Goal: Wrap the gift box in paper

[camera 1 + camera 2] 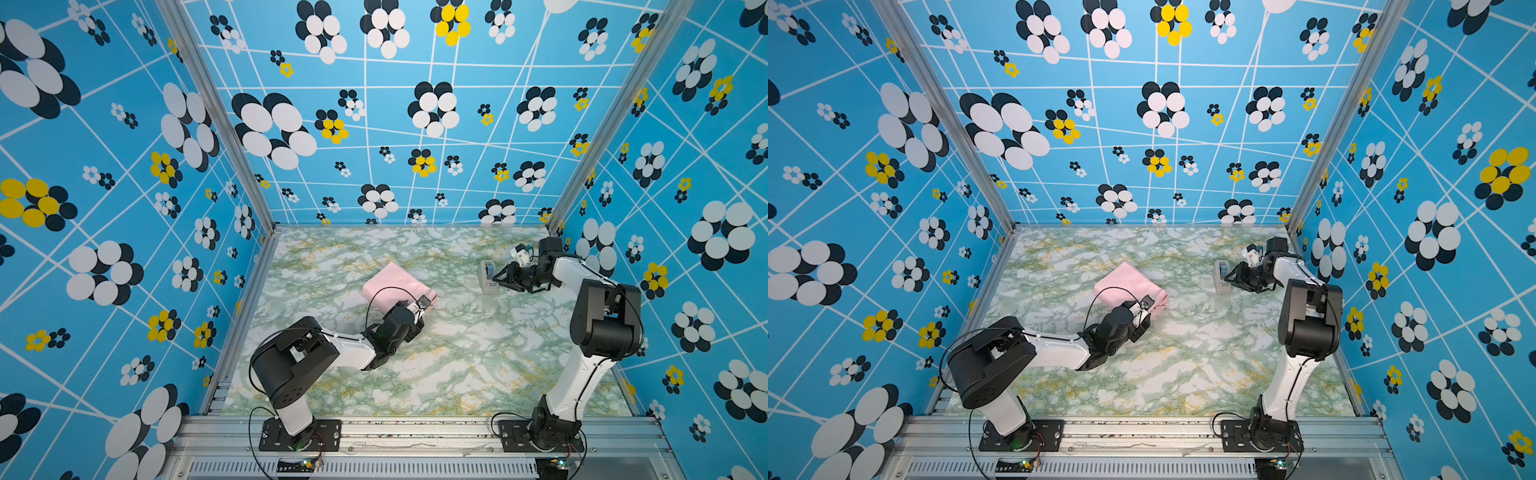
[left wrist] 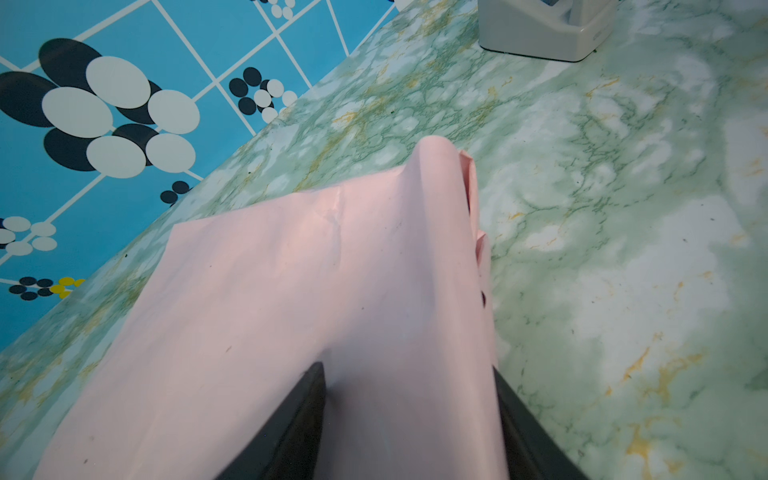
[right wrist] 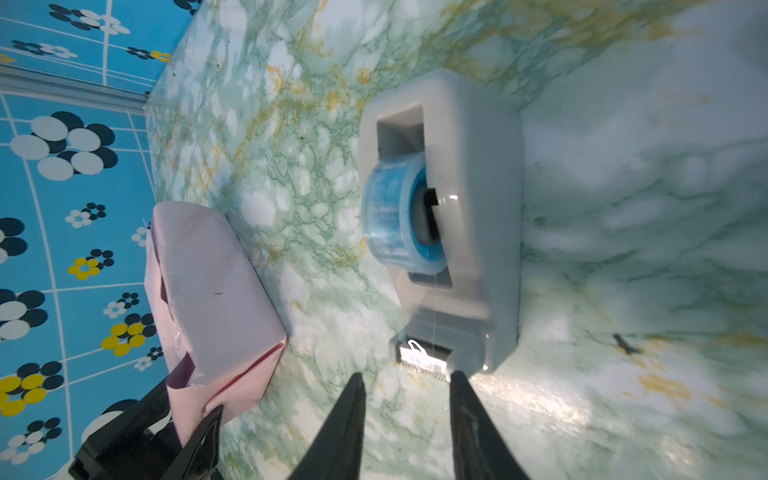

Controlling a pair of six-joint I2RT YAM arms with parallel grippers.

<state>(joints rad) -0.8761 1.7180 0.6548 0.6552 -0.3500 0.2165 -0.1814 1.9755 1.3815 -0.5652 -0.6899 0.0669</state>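
Observation:
The paper, pale pink side out, is folded into a blocky parcel at the middle of the table. The gift box is hidden inside it. My left gripper clasps the parcel's near end, one finger pressed on the pink top face and the other down its side. The right wrist view shows the parcel with loose folded flaps at that held end. Far right, my right gripper is open, its tips just short of the tape dispenser's cutter, with only table between them.
A white-grey tape dispenser with a blue roll stands at the back right, its corner also in the left wrist view. The green marbled table is boxed in by patterned blue walls on three sides.

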